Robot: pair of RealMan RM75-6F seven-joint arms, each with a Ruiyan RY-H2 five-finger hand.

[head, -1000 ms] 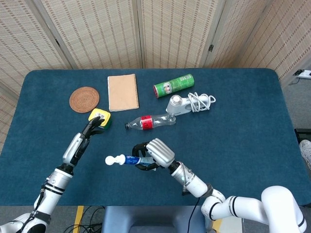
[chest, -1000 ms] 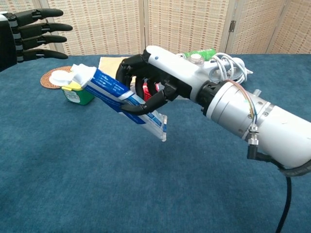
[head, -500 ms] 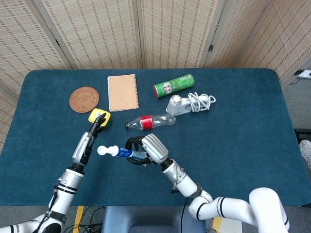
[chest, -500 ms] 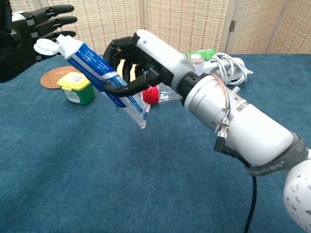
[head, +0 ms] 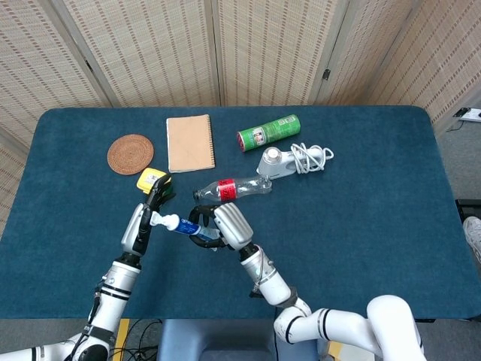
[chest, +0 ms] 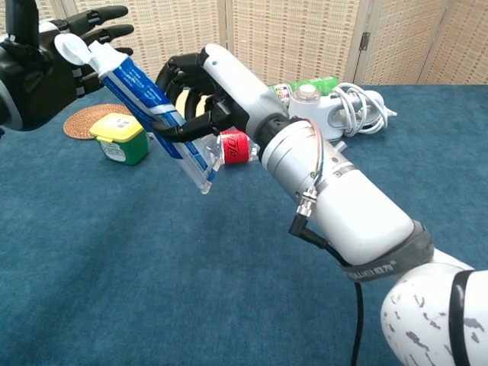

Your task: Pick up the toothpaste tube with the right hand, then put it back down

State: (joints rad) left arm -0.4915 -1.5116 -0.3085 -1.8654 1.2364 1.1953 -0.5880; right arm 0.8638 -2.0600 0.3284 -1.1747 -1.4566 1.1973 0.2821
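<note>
The blue and white toothpaste tube (chest: 145,99) with a white cap (chest: 72,48) hangs high above the table, tilted with the cap up and to the left. My right hand (chest: 202,95) grips it around the middle; in the head view the right hand (head: 225,224) holds the tube (head: 188,228) over the table's near centre. My left hand (chest: 46,65) is raised with fingers spread, its palm right at the tube's cap, holding nothing. From the head view the left hand (head: 150,210) stands beside the cap (head: 170,222).
On the blue table (head: 361,203) lie a clear bottle with red label (head: 231,188), a green can (head: 268,131), a white device with coiled cord (head: 293,159), a notebook (head: 189,142), a round woven coaster (head: 130,153) and a yellow-lidded green box (chest: 118,137).
My right hand has lifted the tube higher and carried it further left. The left hand has moved in closer, and the cap now sits right at its palm.
</note>
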